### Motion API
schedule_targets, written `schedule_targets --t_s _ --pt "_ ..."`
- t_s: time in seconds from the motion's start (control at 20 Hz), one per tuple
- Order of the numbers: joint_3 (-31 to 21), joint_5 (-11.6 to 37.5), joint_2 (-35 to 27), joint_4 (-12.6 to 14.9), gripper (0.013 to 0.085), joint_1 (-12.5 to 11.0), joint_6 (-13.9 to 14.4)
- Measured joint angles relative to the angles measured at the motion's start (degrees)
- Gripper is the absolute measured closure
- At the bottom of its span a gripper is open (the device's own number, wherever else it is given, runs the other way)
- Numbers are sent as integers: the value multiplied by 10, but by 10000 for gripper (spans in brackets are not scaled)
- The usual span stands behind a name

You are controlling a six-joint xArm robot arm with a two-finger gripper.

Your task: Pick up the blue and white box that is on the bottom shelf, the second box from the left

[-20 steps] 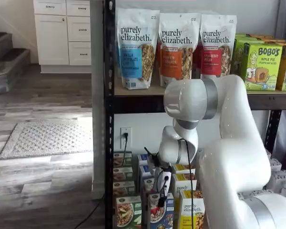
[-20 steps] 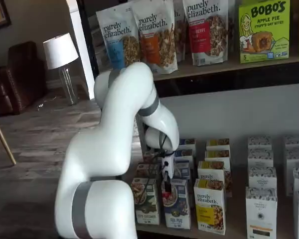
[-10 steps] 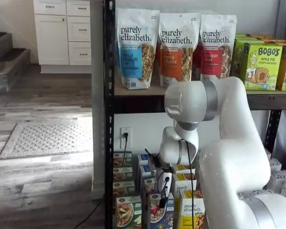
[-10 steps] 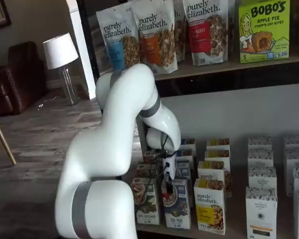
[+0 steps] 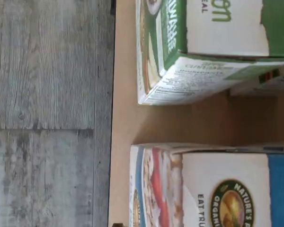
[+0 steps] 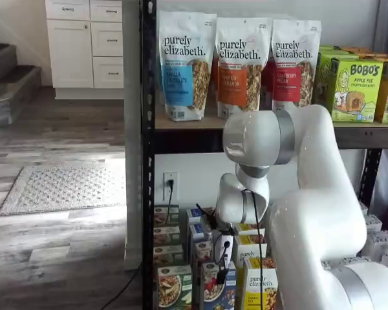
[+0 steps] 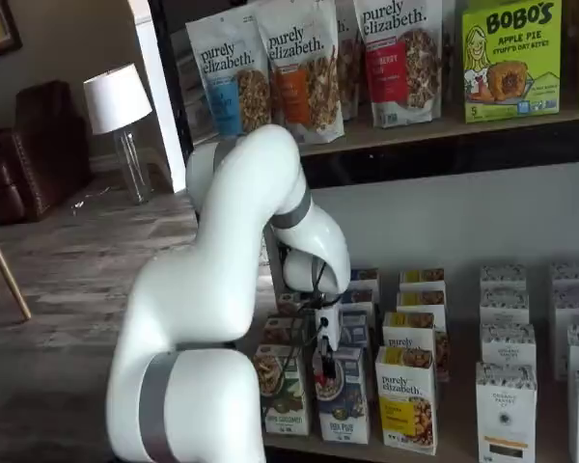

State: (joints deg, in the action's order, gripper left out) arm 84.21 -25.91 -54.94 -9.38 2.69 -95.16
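on the bottom shelf [image 7: 444, 451], the hand [image 7: 321, 365] hung wide at twelve o'clock of the blue and white box [image 7: 344, 405].

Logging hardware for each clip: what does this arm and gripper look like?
Glossy white, rounded arm with grey bands at its joints. A thin black cable hangs down beside the wrist. The gripper is small, with a white body and black fingers.
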Motion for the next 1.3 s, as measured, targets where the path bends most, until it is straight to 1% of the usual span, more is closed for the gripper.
schedule_targets --t_s 0.35,0.8,1.15,1.25,1.3 --pt "1 3 -6 8 130 1 8" --pt "8 -7 -11 4 130 1 4" --pt "1 -2 -8 3 130 2 4" --pt "-2 2 -7 2 210 2 3" --pt "-2 2 -7 2 210 2 3"
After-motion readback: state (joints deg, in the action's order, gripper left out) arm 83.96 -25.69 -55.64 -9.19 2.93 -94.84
